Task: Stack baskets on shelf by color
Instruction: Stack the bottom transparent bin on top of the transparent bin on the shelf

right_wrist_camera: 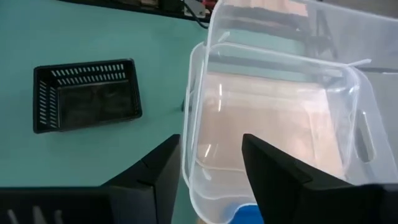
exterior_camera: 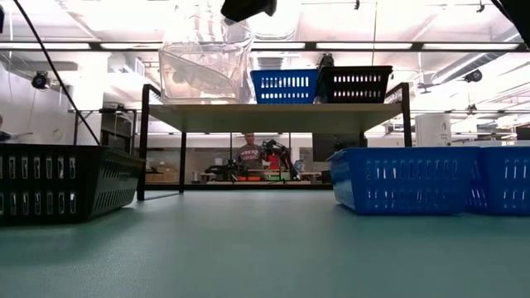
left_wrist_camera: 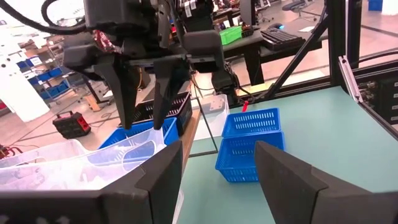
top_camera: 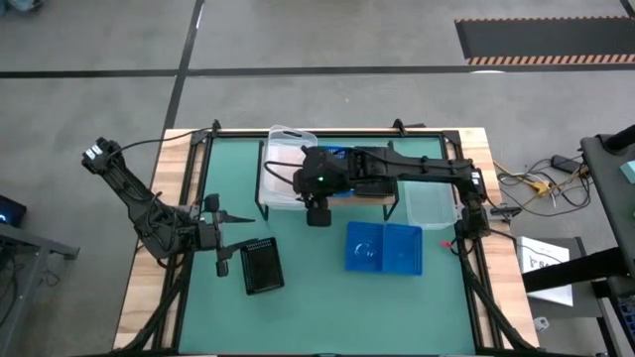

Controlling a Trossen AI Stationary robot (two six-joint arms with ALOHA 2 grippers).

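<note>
the left arm's jaws (top_camera: 238, 219) are held high over the green desk (top_camera: 327, 297), fingers spread apart and gripping nothing. just ahead of them and a little nearer the desk's front edge lies a black mesh basket (top_camera: 263, 266) on the desk.

further right stands the shelf (exterior_camera: 281, 117), carrying stacked clear tubs (exterior_camera: 203, 62) at its left end, then a blue perforated basket (exterior_camera: 284, 85), then a second black basket (exterior_camera: 354, 84). the right arm's jaws (top_camera: 317, 212) hang over the clear tubs' near rim, fingers parted, with the tub wall (right_wrist_camera: 199, 134) showing between them; whether they touch it cannot be told.

right of those jaws, two blue baskets (top_camera: 384, 247) sit side by side on the desk, and another clear tub (top_camera: 431, 203) lies past the shelf's right end.
</note>
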